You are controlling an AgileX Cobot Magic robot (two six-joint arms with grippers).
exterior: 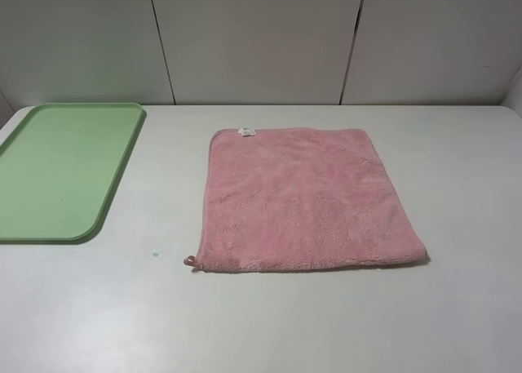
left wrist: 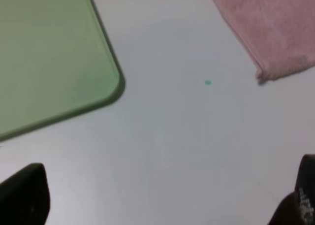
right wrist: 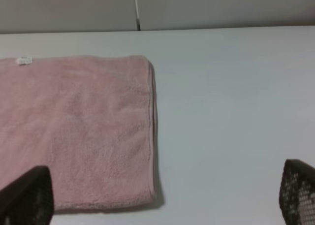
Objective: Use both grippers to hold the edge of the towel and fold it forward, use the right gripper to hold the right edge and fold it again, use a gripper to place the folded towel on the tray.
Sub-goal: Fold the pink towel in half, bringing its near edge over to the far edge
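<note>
Pink fleecy towel (exterior: 306, 197) lies flat on smooth white table (exterior: 326, 332), roughly square, right of centre. White label (exterior: 246, 131) on far edge, small loop (exterior: 190, 261) at near-left corner. Glossy green tray (exterior: 57, 169), rounded corners, well apart on left. Grippers show only in wrist views: left gripper (left wrist: 160, 200) spread wide, empty, near tray corner. Right gripper (right wrist: 162, 198) spread wide too, empty, towel's right edge seen between dark fingers.

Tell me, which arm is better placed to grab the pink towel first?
Probably right. The towel lies just ahead of the open right gripper. The left gripper faces mostly bare table and tray, only a towel corner showing.
</note>
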